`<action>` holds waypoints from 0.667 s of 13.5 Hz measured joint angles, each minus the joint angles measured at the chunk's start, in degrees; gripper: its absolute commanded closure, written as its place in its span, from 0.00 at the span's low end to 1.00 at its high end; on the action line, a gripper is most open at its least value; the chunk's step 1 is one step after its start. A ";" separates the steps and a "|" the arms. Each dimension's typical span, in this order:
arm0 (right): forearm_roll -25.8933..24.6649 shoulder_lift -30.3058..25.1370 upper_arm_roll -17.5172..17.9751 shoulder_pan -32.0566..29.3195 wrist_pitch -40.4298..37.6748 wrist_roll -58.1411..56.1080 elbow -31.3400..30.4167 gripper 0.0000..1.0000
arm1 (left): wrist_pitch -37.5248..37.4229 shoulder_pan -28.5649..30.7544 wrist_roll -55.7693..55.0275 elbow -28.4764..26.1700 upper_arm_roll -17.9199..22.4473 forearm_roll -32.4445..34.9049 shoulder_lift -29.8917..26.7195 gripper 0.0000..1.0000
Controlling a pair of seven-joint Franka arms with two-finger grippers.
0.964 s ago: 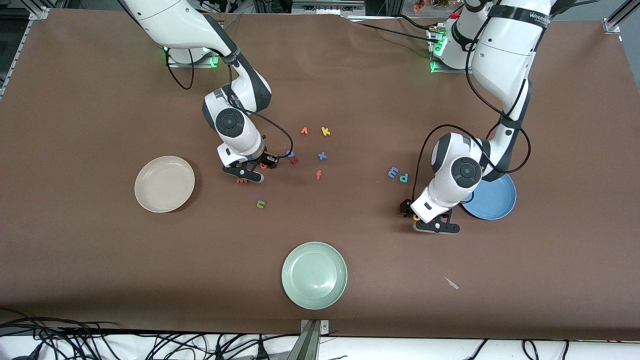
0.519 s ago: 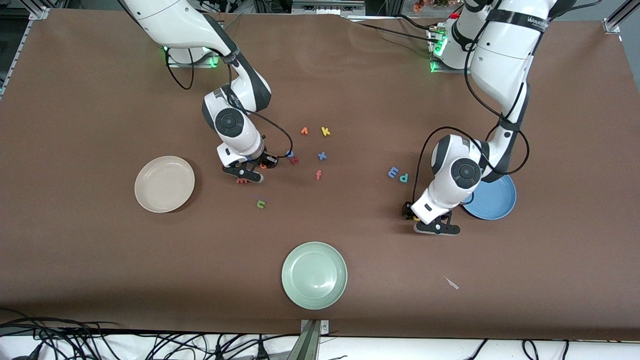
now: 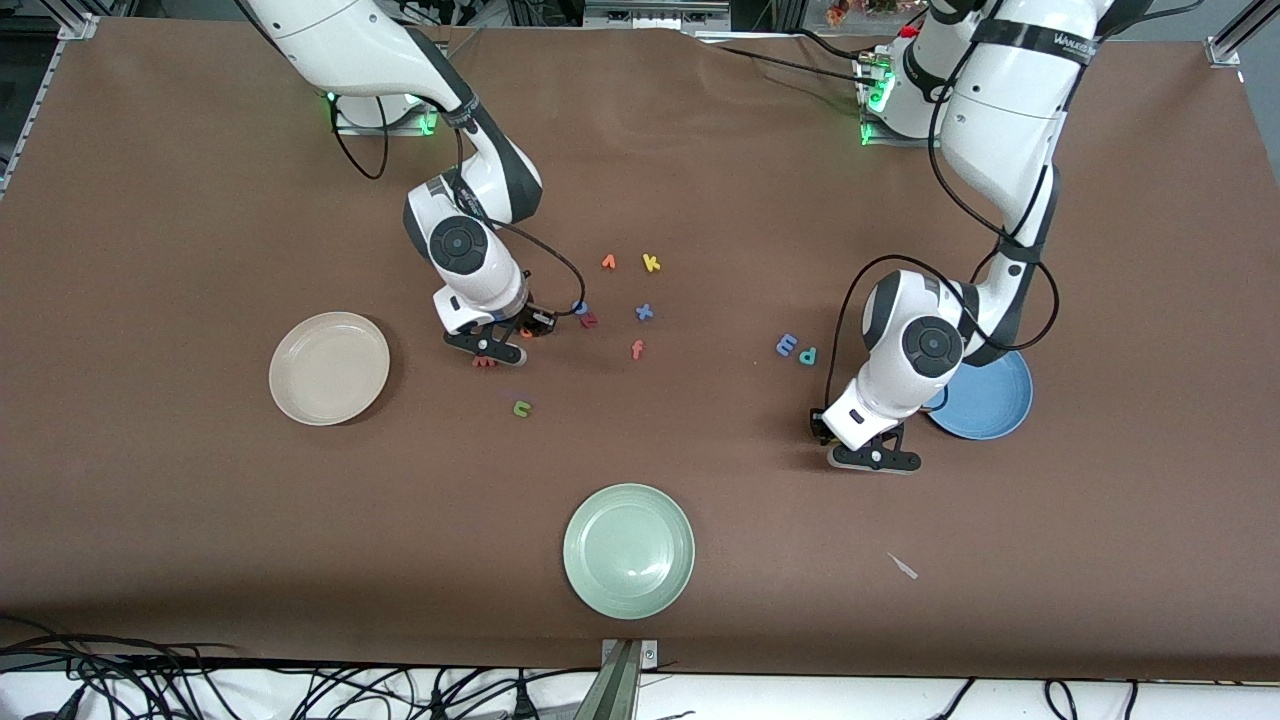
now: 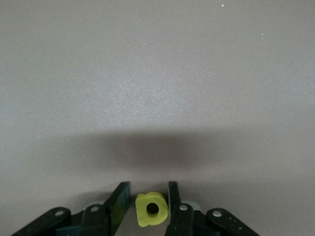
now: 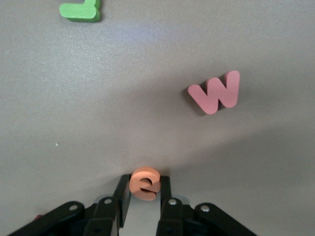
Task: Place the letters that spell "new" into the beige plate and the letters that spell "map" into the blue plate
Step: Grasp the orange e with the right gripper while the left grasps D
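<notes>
My right gripper (image 3: 522,336) (image 5: 144,179) is down at the table, shut on the orange "e" (image 5: 144,183). The salmon "w" (image 3: 484,362) (image 5: 216,93) lies close by and the green "n" (image 3: 521,407) (image 5: 80,10) nearer the front camera. The beige plate (image 3: 329,368) sits toward the right arm's end. My left gripper (image 3: 835,440) (image 4: 149,189) is down beside the blue plate (image 3: 985,410), its fingers (image 4: 172,196) around the yellow "a" (image 4: 151,209). One finger touches the letter; a slim gap shows at the other. The periwinkle "m" (image 3: 786,345) and teal "p" (image 3: 807,355) lie farther from the camera.
A pale green plate (image 3: 629,550) sits near the table's front edge. Loose letters lie mid-table: orange "v" (image 3: 608,262), yellow "k" (image 3: 651,263), a blue cross-shaped one (image 3: 644,312), red-orange "f" (image 3: 637,349), blue "o" (image 3: 579,307). A pale scrap (image 3: 903,566) lies near the front.
Both arms stayed at their spots. The left gripper sank slightly and now hides the yellow "a" in the front view.
</notes>
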 measured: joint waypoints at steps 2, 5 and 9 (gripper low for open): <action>0.00 0.00 -0.01 0.00 -0.19 -0.04 0.13 0.81 | 0.00 -0.03 0.01 0.07 0.00 0.00 -0.01 0.69; 0.00 -0.01 -0.46 0.00 -3.79 -0.20 2.37 0.83 | 0.00 -0.05 0.01 0.14 0.03 0.00 -0.17 0.69; 0.00 -0.35 -2.97 -0.07 -12.59 -4.36 7.25 0.83 | 0.02 -0.02 0.01 0.35 0.34 0.00 -0.28 0.69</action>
